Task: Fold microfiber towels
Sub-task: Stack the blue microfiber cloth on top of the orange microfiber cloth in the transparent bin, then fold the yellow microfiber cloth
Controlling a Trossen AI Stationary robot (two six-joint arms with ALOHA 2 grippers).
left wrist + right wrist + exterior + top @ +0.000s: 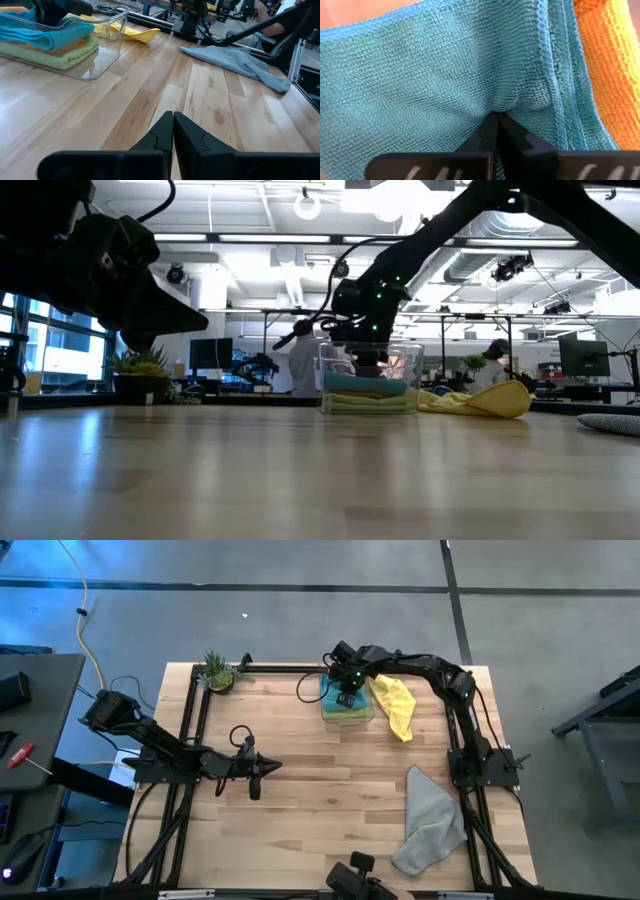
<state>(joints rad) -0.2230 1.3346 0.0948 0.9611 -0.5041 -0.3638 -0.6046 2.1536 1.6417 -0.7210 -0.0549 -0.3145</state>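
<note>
A clear bin [362, 716] at the table's far middle holds a stack of folded towels: teal [445, 75] on top, orange [612, 65] under it, lime green [365, 405] at the bottom. My right gripper [497, 120] reaches down into the bin and is shut on the teal towel. A yellow towel [393, 705] lies crumpled on the table beside the bin's right wall. A grey towel [430, 820] lies loose near the right front corner. My left gripper [173, 117] is shut, with nothing in it, low over the table's left half. My right gripper pinches a small pucker of the teal towel's upper face [496, 107] between its two fingertips, near one hemmed edge. The fingers come steeply from above. Creases in the cloth run in toward the fingertips. The towel lies on the stack in the bin; how many layers are pinched, I cannot tell.
A small potted plant [218, 673] stands at the far left corner. Black frame rails [190, 730] run along the table's left, right and far edges. Bare wood [330, 800] lies between the bin and the near edge. People [303, 360] stand in the room behind.
</note>
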